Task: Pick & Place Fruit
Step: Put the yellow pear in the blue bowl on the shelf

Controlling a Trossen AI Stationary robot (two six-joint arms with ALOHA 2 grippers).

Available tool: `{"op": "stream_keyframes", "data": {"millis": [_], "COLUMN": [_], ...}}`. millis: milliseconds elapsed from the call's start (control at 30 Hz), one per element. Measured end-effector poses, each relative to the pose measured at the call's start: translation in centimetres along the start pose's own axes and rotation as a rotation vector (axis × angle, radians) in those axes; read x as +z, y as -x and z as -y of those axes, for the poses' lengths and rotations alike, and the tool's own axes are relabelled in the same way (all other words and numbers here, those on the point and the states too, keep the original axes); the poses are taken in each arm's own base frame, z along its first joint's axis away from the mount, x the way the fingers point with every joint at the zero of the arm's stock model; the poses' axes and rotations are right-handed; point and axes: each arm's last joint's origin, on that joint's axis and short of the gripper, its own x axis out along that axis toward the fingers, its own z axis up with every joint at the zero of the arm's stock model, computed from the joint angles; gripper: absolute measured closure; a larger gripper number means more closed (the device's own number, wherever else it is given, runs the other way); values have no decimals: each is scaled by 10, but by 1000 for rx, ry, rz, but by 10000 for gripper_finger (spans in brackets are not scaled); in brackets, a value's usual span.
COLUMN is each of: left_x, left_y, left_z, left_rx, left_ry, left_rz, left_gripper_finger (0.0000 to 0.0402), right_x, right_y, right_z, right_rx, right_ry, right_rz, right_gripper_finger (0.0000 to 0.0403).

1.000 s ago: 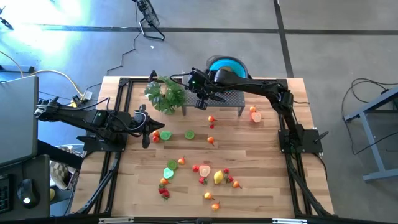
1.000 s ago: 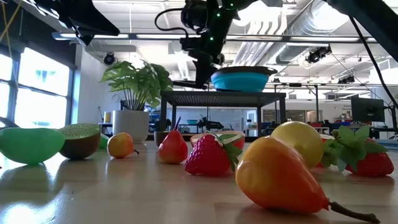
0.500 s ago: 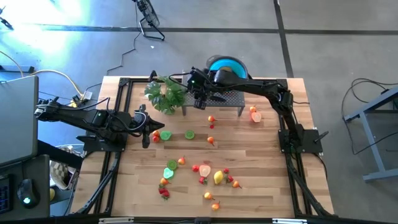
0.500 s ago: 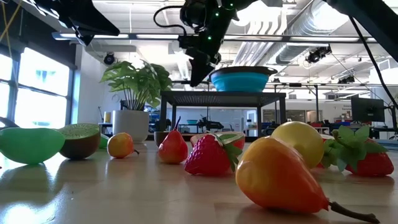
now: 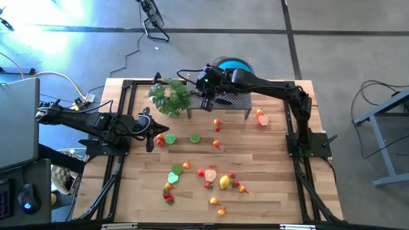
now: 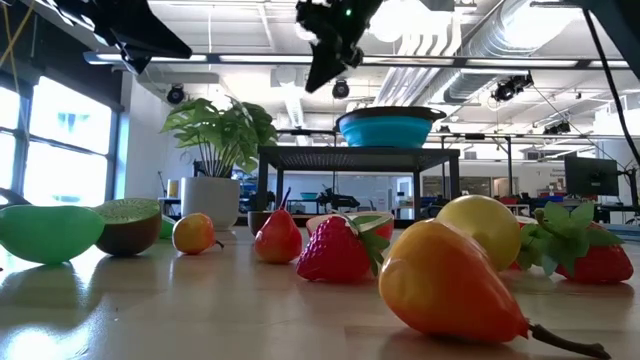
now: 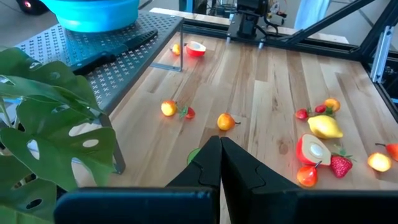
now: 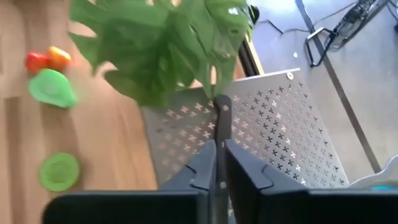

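Many small toy fruits lie loose on the wooden table (image 5: 268, 191), among them a lemon (image 5: 223, 183), strawberries, small pears and green lime halves (image 5: 193, 137). A blue bowl (image 5: 231, 64) stands on the far end of a perforated metal stand (image 5: 239, 102). My right gripper (image 5: 206, 97) hangs shut above the stand's left end, higher than the bowl's rim in the low view (image 6: 312, 88). A black-handled knife (image 7: 118, 51) lies flat on the stand below it. My left gripper (image 5: 150, 134) waits shut at the left, beside a red and an orange fruit (image 5: 159, 138).
A leafy potted plant (image 5: 169, 96) stands at the stand's left end, close to my right gripper. Two peach-coloured pieces (image 5: 262, 118) lie right of the stand. Black frame rails (image 5: 121, 172) run along the table's left and right sides.
My right gripper has risen from the level of the stand's top, beside the bowl, to above the bowl's rim. The knife has stayed on the stand. The fruits have not moved.
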Motion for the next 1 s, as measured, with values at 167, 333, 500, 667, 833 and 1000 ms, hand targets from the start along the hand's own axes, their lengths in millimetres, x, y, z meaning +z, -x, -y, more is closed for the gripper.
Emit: {"op": "stream_keyframes", "data": {"millis": [167, 333, 500, 667, 833, 1000], "left_x": [0, -1, -1, -1, -1, -1], "left_y": [0, 0, 0, 0, 0, 0], "left_z": [0, 0, 0, 0, 0, 0], "left_rx": [0, 1, 1, 1, 1, 1], "left_ry": [-1, -10, -11, -11, -11, -11], "left_rz": [-2, -5, -7, -7, -7, -7], "left_gripper_finger": [402, 402, 402, 402, 402, 402], "right_x": [0, 1, 2, -2, -8, -15], "right_y": [10, 26, 46, 75, 97, 122], "right_z": [-11, -20, -25, -24, -25, -28], "right_rx": [23, 99, 120, 136, 151, 151], "right_ry": [18, -24, -32, -65, -105, -139], "right_rz": [0, 20, 42, 55, 39, 26], "right_gripper_finger": [398, 399, 399, 399, 400, 400]}}
